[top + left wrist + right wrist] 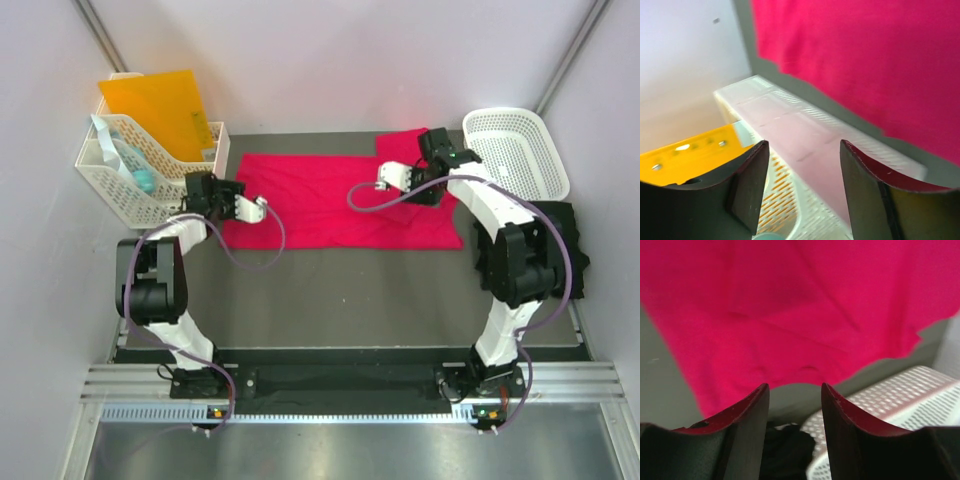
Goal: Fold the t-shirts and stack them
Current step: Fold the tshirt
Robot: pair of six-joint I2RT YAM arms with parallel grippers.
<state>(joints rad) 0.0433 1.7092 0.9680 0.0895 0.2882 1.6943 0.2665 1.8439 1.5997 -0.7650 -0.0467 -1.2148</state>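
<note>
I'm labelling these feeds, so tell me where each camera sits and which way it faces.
Top external: above and behind, looking down at the red t-shirt; left arm and right arm show.
Left wrist: on the left arm, facing the white bin; the left gripper shows.
Right wrist: on the right arm, facing the t-shirt and basket; the right gripper shows.
Shared: all see the red t-shirt.

The red t-shirt (310, 200) is soft matt cloth, and the white basket (515, 150) is latticed plastic.

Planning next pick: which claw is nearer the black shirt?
Right. Right claw: over the red shirt's right half, left of the black shirt; left claw: at the red shirt's left edge.
</note>
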